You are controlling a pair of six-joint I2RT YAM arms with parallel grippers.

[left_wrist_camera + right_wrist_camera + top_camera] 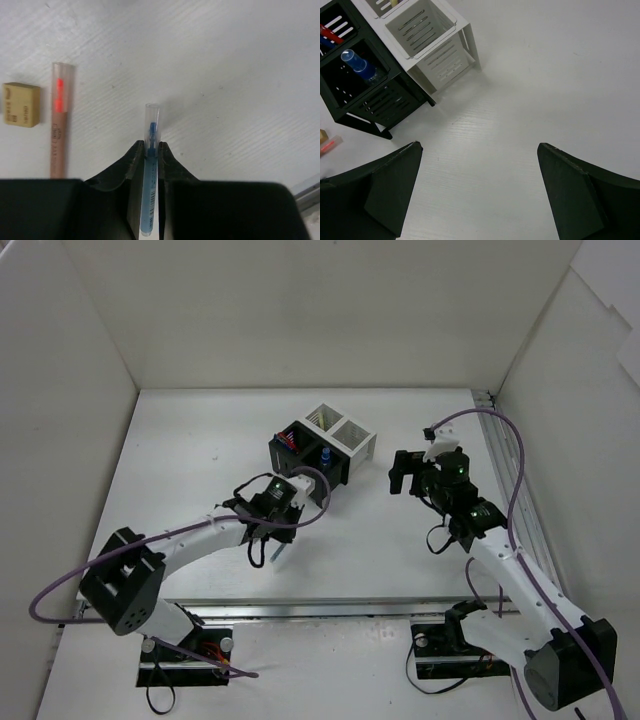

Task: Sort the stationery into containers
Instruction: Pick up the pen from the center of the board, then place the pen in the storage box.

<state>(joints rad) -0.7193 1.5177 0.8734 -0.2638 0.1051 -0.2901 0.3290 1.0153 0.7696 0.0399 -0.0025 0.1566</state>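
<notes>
In the left wrist view my left gripper (150, 145) is shut on a slim blue pen (152, 120), whose clear cap sticks out past the fingertips over the table. To its left lie a red-tipped marker (59, 125) and a beige eraser (21, 104). From above, the left gripper (263, 540) sits in front of the containers (322, 443). My right gripper (405, 472) hangs open to their right with nothing between its fingers. The right wrist view shows the right gripper (480, 147), a blue-capped bottle (357, 62) in a black bin (385, 97) and a white bin (422, 25).
Red pens (330, 35) stand in the far black bin. White walls enclose the table on three sides. A metal rail (510, 470) runs along the right edge, and purple cables loop off both arms.
</notes>
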